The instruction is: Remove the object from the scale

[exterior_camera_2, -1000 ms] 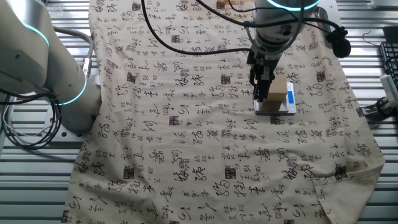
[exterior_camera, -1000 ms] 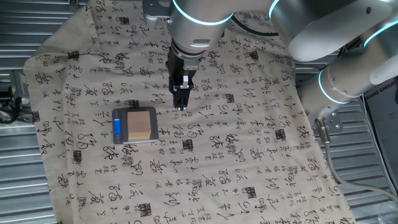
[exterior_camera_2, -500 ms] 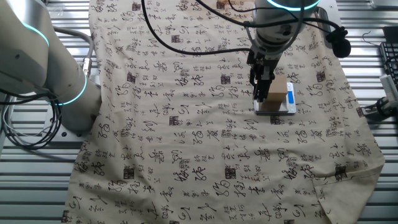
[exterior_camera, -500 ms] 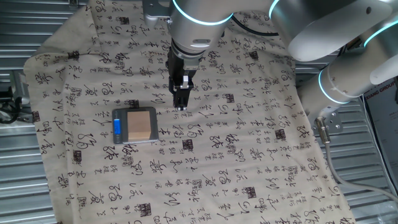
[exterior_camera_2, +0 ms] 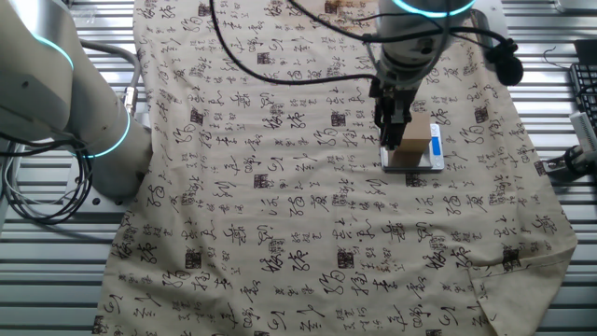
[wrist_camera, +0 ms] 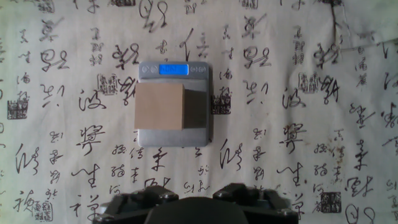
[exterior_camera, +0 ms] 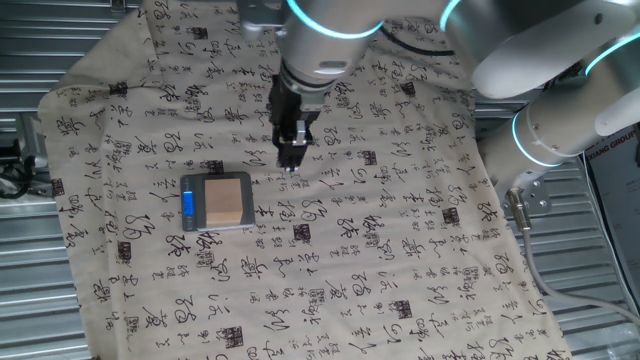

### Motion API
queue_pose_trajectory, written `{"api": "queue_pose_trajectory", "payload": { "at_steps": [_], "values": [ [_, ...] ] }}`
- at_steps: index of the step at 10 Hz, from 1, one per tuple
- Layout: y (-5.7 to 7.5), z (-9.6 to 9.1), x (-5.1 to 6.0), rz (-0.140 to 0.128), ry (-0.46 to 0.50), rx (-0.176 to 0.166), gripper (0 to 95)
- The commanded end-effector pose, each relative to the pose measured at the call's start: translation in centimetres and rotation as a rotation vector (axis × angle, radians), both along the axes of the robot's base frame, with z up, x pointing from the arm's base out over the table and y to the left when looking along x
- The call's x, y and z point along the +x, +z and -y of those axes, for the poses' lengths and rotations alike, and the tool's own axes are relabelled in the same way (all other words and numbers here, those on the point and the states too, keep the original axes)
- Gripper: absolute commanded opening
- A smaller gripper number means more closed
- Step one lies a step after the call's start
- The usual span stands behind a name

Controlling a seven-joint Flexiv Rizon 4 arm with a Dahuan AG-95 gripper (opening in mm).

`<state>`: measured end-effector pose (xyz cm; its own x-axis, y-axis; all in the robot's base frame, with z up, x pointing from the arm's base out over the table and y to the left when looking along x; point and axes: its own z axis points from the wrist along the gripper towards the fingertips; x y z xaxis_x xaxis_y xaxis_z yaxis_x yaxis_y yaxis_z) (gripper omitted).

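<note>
The tan square block [exterior_camera: 224, 200] lies on the grey scale [exterior_camera: 214, 180], whose blue strip faces left. In the hand view the block [wrist_camera: 160, 106] covers the left part of the scale's platform [wrist_camera: 174, 135], with the blue display at the far edge. My gripper [exterior_camera: 292, 165] hangs above the cloth, to the right of the scale and apart from it, fingers pointing down. In the other fixed view the gripper [exterior_camera_2: 390, 142] stands in front of the block [exterior_camera_2: 417, 131] and scale [exterior_camera_2: 416, 161]. In the hand view only the finger bases [wrist_camera: 149, 198] show; the jaws look open and hold nothing.
A beige cloth printed with black calligraphy [exterior_camera: 380, 250] covers the table. Ribbed metal table surface [exterior_camera: 30, 300] shows round its edges. The robot's white arm links [exterior_camera: 560, 110] rise at the right; a second white base [exterior_camera_2: 56, 84] stands at the left in the other view.
The arm has shifted slightly up and to the right; the gripper tip has stayed at about the same height. The block and scale have not moved.
</note>
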<state>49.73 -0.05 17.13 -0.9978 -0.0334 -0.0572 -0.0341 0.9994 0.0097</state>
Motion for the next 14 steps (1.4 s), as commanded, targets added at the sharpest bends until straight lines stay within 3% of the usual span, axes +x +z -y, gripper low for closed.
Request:
{"api": "queue_pose_trajectory", "payload": {
  "at_steps": [1,14],
  "values": [
    [-0.11,-0.05,0.28,-0.009,0.001,-0.003,0.0],
    [-0.11,-0.05,0.28,-0.013,0.015,-0.015,0.0]
  ]
}}
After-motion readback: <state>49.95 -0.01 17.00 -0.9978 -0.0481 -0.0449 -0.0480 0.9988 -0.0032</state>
